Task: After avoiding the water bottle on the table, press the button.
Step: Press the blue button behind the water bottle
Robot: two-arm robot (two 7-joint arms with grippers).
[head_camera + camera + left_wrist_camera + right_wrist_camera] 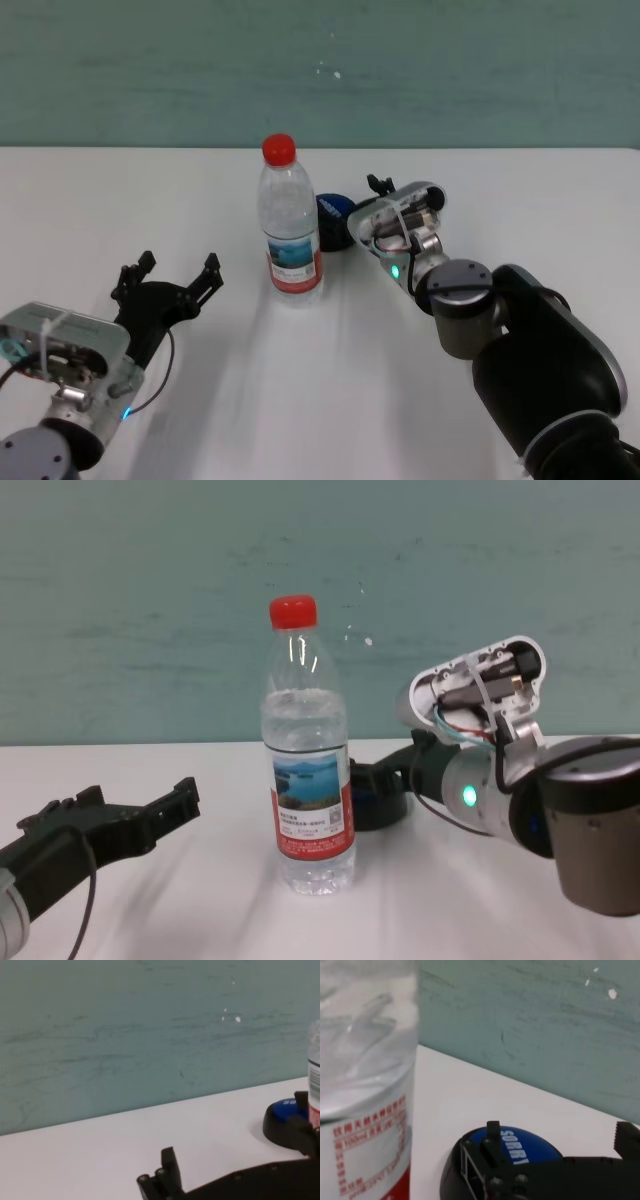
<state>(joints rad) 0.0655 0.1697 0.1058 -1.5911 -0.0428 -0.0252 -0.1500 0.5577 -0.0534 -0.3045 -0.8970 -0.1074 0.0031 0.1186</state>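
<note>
A clear water bottle [291, 225] with a red cap stands upright near the middle of the white surface [120, 190], its red-and-white label carrying a lake scene toward the robot. Just behind it and to its right, the button [333, 220] sits low on the surface, its blue dome on a black base partly hidden by the bottle in the head view.

The right end effector [372, 190] reaches in from the right, past the bottle's side, and sits at the button; the right wrist view shows its dark fingers [492, 1152] spread apart, only the left one in front of the blue dome and the other well off to its right, with white lettering visible between them. Whether they touch the dome cannot be told.

The left end effector [178, 270] rests low at the near left of the surface, well apart from the bottle, its two black fingers spread wide and holding nothing. A pale green wall [450, 70] runs behind the surface.
</note>
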